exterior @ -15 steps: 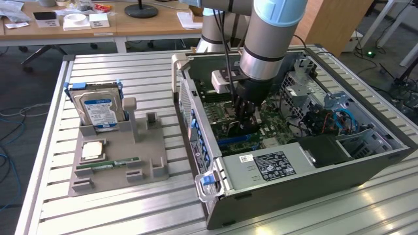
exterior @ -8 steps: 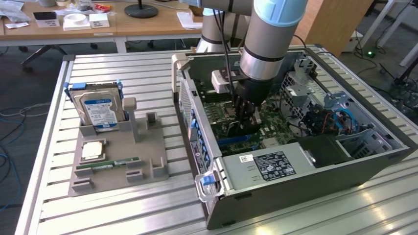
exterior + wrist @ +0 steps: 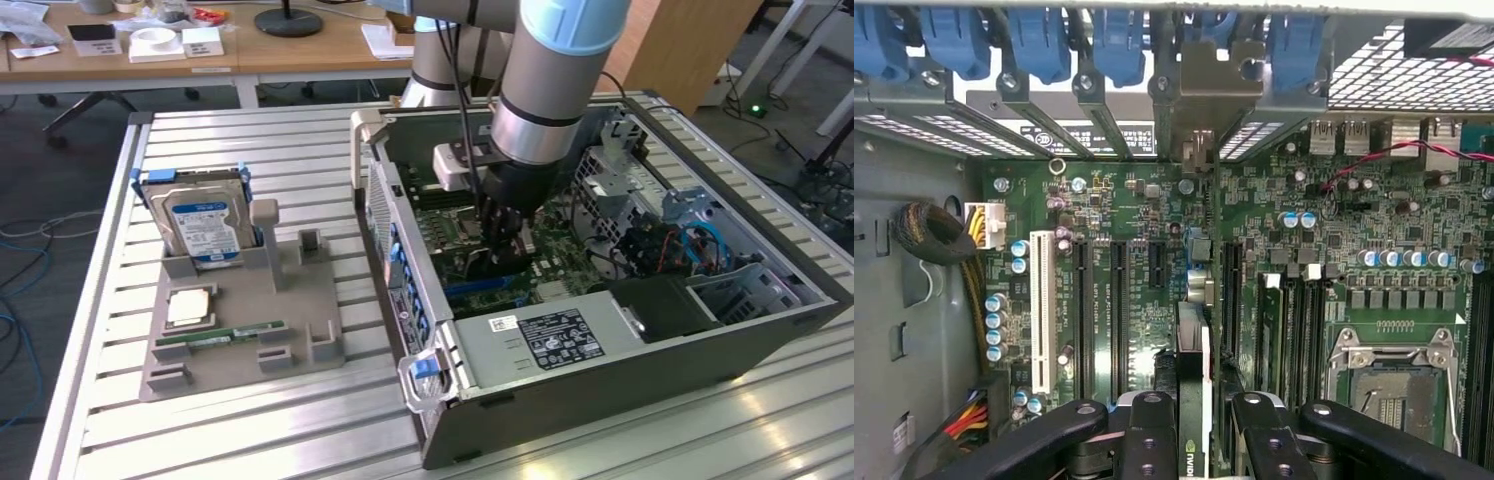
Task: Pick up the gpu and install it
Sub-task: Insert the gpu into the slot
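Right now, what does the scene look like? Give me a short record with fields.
tool: shut on the graphics card, inside the computer case
graphics card: on edge over the motherboard, bracket at the case's rear wall; whether seated is unclear
holder on the table: hard drive upright, memory stick and processor lying flat

This is a robotics lab set up in an office room. A robot arm (image 3: 541,100) reaches into an open computer case (image 3: 641,370) on a slatted metal bench (image 3: 267,150), with a graphics card (image 3: 1194,400) in its gripper (image 3: 497,262). At eight o'clock in the exterior view, a grey parts holder (image 3: 307,310) carries a hard drive (image 3: 200,225). Wooden desks (image 3: 307,50) with boxes stand at eleven o'clock, and loose cables (image 3: 20,240) lie on the floor at nine o'clock.
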Available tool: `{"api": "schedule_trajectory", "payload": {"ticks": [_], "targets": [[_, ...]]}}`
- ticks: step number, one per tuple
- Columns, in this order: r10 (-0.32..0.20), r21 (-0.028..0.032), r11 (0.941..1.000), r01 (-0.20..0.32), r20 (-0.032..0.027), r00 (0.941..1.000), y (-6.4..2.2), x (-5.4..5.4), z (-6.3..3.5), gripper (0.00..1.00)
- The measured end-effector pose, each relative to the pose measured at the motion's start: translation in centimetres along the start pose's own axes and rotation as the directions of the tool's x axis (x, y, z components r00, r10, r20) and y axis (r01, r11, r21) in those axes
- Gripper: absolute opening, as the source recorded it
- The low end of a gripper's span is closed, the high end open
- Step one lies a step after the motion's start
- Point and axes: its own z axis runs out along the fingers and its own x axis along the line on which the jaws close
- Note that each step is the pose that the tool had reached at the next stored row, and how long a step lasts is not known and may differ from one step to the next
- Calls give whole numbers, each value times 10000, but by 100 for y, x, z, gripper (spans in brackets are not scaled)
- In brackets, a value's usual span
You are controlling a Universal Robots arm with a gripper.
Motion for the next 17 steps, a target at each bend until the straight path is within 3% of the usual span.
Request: {"api": "schedule_trajectory", "payload": {"ticks": [17], "targets": [[8,1,10000,-8,-1,10000,4,1,17,26]]}}
